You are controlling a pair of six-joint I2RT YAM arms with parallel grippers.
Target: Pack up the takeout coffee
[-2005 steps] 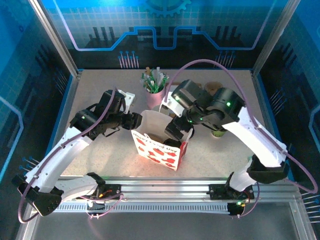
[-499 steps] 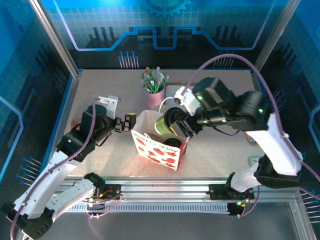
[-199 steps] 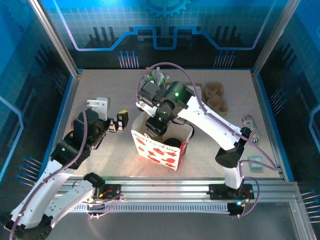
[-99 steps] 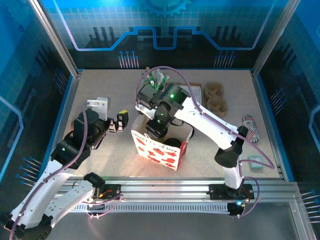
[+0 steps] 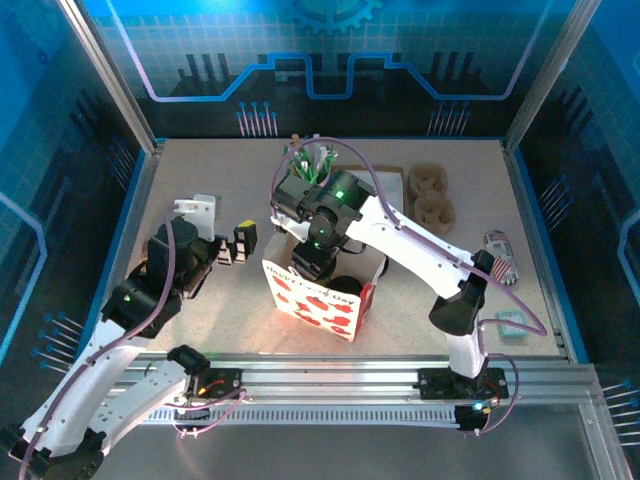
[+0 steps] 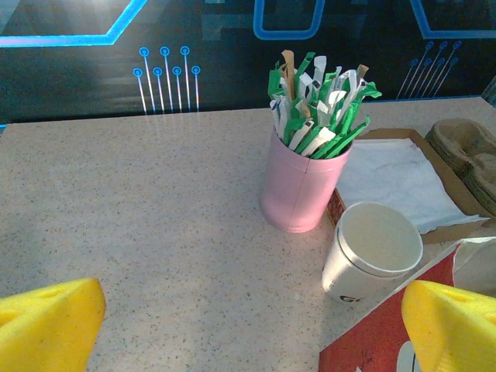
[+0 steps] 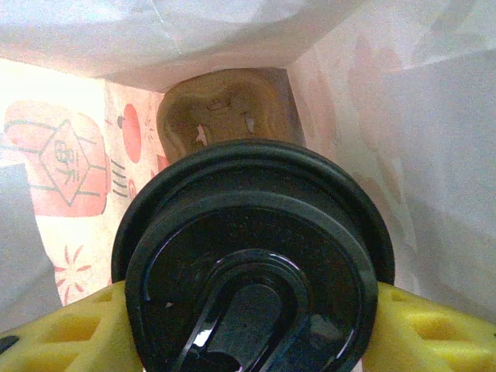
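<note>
My left jaws hang wide open over the left half of the tabletop (image 6: pixel 139 194) and hold nothing. Their yellow fingertips (image 6: pixel 46 322) sit in the bottom corners of my left wrist view. Ahead of them, near the middle of the far edge, a pink cup (image 6: pixel 298 190) stands upright, stuffed with green-and-white sticks (image 6: pixel 318 101). Just right of it and nearer me stands an open-topped white paper cup (image 6: pixel 372 252), upright, just behind the paper bag (image 5: pixel 320 295). That bag, white with red prints, stands open at the middle of the tabletop, toward the near edge.

My right jaws are down inside the bag, partly closed on the takeout coffee (image 7: pixel 248 302). A yellow finger (image 7: pixel 62 333) presses in on each side under its black lid, which hides the cup body. Below it, on the bag's floor, lies a brown pulp carrier (image 7: pixel 217 116).

Right of the bag, toward the far right corner, a white napkin (image 6: pixel 387 174) lies flat with spare carriers (image 5: pixel 430 195) just beside it. Near the right edge lie a small striped thing (image 5: pixel 500 255) and a teal one (image 5: pixel 510 325); I cannot tell what they are.
</note>
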